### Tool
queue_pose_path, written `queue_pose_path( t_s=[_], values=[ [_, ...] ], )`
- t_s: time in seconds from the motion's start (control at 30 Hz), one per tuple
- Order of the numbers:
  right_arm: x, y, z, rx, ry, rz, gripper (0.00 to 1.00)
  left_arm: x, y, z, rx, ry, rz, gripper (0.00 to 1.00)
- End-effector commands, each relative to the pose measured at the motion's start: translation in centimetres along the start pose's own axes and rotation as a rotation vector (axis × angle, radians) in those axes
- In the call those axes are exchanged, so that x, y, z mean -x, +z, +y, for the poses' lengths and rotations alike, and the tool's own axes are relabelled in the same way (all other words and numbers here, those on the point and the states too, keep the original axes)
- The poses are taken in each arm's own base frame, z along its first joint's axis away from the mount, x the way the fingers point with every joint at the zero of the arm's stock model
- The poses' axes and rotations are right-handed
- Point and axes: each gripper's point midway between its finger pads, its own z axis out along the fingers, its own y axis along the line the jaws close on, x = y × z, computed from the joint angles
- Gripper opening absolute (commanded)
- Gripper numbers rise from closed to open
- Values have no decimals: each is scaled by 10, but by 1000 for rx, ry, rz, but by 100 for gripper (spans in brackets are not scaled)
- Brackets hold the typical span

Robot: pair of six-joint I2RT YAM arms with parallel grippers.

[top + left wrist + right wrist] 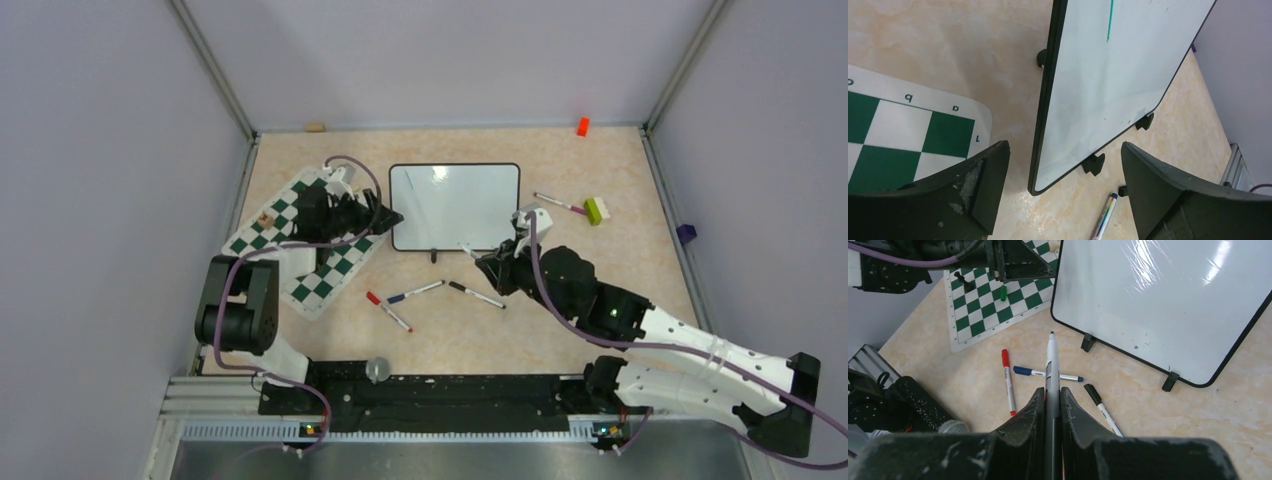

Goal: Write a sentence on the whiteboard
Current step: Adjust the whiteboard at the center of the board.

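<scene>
Beige marbled table (450, 335) carries the whiteboard (455, 205), lying at centre rear. Left gripper (388, 216), fingers spread, is positioned at the board's left edge. Right gripper (1050, 402) pinches a white marker (1050, 357) near the board's front edge.

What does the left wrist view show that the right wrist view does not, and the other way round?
Only the left wrist view: a thin green line on the whiteboard, and the letters printed on the border of the chessboard mat. Only the right wrist view: the right gripper, its jaws shut on a marker pointing toward the board, a red marker on the table, and a green marker cap. Both: the whiteboard with its black feet, the mat, and the left gripper, open near the board's corner.
</scene>
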Motion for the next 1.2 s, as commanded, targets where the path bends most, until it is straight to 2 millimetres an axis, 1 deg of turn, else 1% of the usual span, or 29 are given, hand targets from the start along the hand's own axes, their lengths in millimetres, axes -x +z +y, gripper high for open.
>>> queue_pose_path(
  t_s=[0.0, 0.1, 0.17, 0.2, 0.3, 0.43, 0.57, 0.63, 0.73, 0.93, 1.0, 1.13, 1.17],
  values=[
    [36, -15, 4, 11, 28, -86, 0, 23, 12, -14, -124, 79, -57, 86],
    [43, -20, 3, 11, 35, -108, 0, 17, 19, -13, -158, 60, -40, 84],
    [44, -22, 3, 8, 33, -106, 0, 16, 23, -11, -166, 41, -33, 83],
    [44, -22, 2, 6, 33, -103, 0, 15, 26, -9, -166, 32, -28, 81],
    [41, -21, 2, 4, 37, -95, 0, 10, 28, -10, -183, 17, 1, 68],
    [38, -20, 1, 0, 46, -88, 0, -3, 24, -16, -199, 15, 23, 51],
    [35, -17, 1, -4, 40, -75, 0, -18, 17, -18, -196, 8, 43, 41],
    [33, -15, 2, -2, 32, -64, 0, -24, 14, -19, -190, 8, 55, 37],
    [30, -11, 5, 2, 22, -48, 0, -33, 11, -18, -161, 25, 78, 35],
    [27, 0, 8, -2, -15, -3, 0, -40, 4, -27, -155, 48, 94, 23],
    [31, 4, 10, -4, -29, 3, 0, -40, 2, -31, -158, 60, 88, 19],
    [36, 17, 11, 10, -44, 31, 0, -44, 0, -31, -147, 64, 97, 0],
    [37, 21, 9, 7, -46, 39, 0, -45, 0, -31, -140, 62, 101, 0]
  ],
)
